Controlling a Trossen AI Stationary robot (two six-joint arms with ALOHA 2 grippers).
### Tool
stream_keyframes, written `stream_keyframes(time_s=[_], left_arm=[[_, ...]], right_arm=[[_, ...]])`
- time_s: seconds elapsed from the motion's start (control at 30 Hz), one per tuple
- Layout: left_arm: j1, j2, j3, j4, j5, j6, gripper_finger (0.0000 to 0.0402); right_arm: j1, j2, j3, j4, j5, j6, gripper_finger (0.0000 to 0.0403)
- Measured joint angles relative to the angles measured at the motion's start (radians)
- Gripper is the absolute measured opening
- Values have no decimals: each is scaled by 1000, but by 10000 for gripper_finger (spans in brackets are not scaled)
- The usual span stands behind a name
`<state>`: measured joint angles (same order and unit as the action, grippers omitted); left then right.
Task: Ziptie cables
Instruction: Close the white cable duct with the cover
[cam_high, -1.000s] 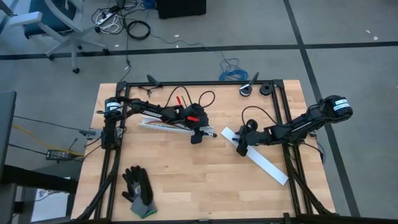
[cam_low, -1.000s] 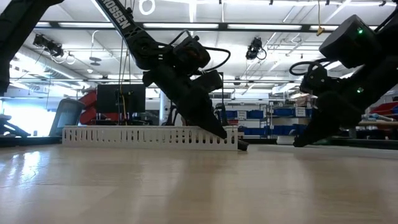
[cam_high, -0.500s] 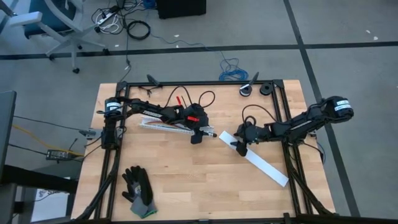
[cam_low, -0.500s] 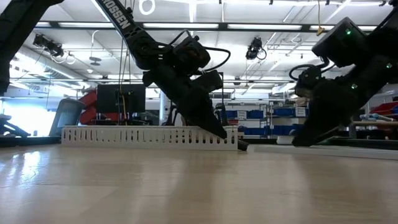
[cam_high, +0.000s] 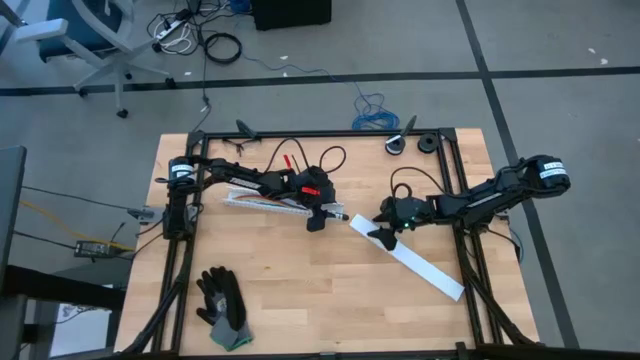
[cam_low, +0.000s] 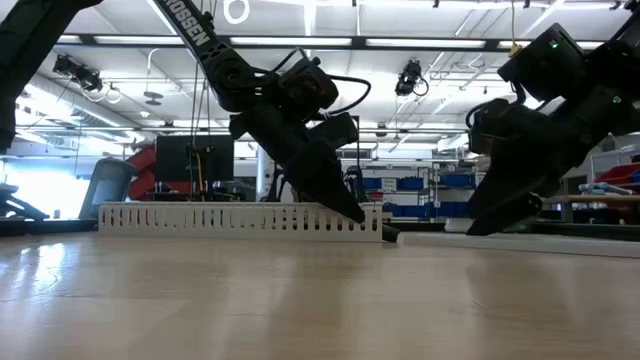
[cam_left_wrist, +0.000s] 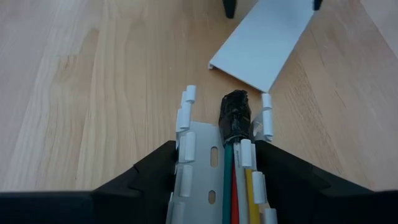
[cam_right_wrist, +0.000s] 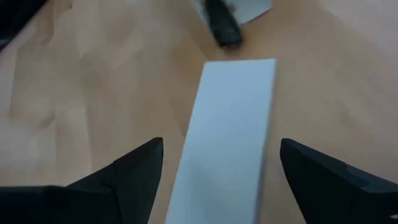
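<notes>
2 hands: left hand (cam_left_wrist: 214, 163) clasps slotted duct (cam_left_wrist: 205, 155); right hand (cam_right_wrist: 217, 174) wide over cover (cam_right_wrist: 230, 118).

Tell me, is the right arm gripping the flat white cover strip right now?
No, in the right wrist view the right gripper has its jaws spread wide on either side of the flat white strip, touching nothing.

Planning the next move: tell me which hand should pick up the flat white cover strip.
Right. The right hand is open, straddling the flat white strip. The left hand is closed on the slotted duct holding the cables.
</notes>
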<state>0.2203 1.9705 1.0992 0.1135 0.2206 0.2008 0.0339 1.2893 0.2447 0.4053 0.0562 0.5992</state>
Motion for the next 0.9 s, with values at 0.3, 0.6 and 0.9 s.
stream_keyframes(time_s=[0.3,0.6,0.9], left_arm=[[-2,0,0,-1,0,-35,219],[-6,-1,1,-12,-2,-83,219],[-7,-2,2,-29,1,-103,219]], right_arm=[[-144,-78,76,-41,-165,-118,309],[-30,-160,421,-858,220,-190,308],[352,-146,453,-944,577,148,308]])
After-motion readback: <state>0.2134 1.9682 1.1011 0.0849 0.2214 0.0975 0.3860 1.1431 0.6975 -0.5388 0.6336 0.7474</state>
